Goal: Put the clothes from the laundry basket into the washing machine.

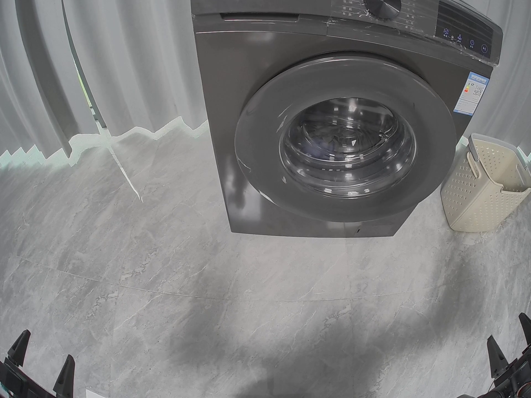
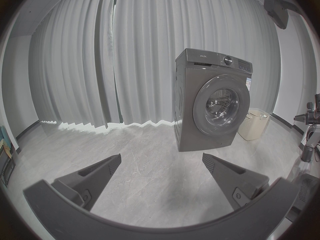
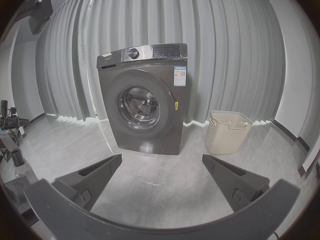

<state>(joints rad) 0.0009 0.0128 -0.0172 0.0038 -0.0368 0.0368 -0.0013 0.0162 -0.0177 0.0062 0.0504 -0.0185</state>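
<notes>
Jaws of the left gripper (image 2: 161,155) and right gripper (image 3: 161,155) stood wide apart and empty. The cream perforated plastic laundry basket (image 1: 481,194) stood well ahead, beside the dark grey front-loading washing machine (image 1: 343,139), nearer the right gripper.

Inventory, counted from the floor:

- Washing machine, dark grey metal, front-loading (image 1: 221,84): 1 unit, at the back edge of the grey stone-pattern tiled floor (image 1: 166,261).
- Round door with glass porthole (image 1: 345,139): 1.
- Round black control knob (image 1: 382,1): 1.
- Blue-and-white rectangular label (image 1: 471,93): 1.
- Laundry basket, cream perforated plastic (image 1: 484,186): 1, just beside the machine.
- Grippers: 2, the left gripper (image 2: 161,155) and the right gripper (image 3: 161,155).
- Dark tapered fingers per gripper: 2, four in total.
</notes>
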